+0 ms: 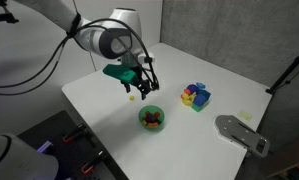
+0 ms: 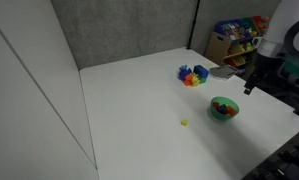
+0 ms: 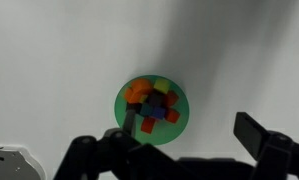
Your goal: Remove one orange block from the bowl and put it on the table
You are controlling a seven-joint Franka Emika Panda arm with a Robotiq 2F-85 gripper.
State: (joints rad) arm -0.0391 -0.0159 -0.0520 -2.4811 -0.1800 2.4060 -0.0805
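Claw (image 1: 140, 86): spread wide, empty, hovering above the bowl.
Bowl (image 3: 120, 112): green, on the table (image 1: 99, 102); holds orange, red, yellow and purple blocks.
Orange block (image 3: 137, 92): inside the bowl, near its rim.
Yellow block (image 1: 131, 97): loose on the table, near the bowl.
Unclear: block count, blurred.

The bowl (image 2: 224, 117) sits at mid-right on the table (image 2: 129, 110), with the gripper (image 2: 251, 86) poised to its upper right. A yellow block (image 2: 184, 123) lies to its lower left.
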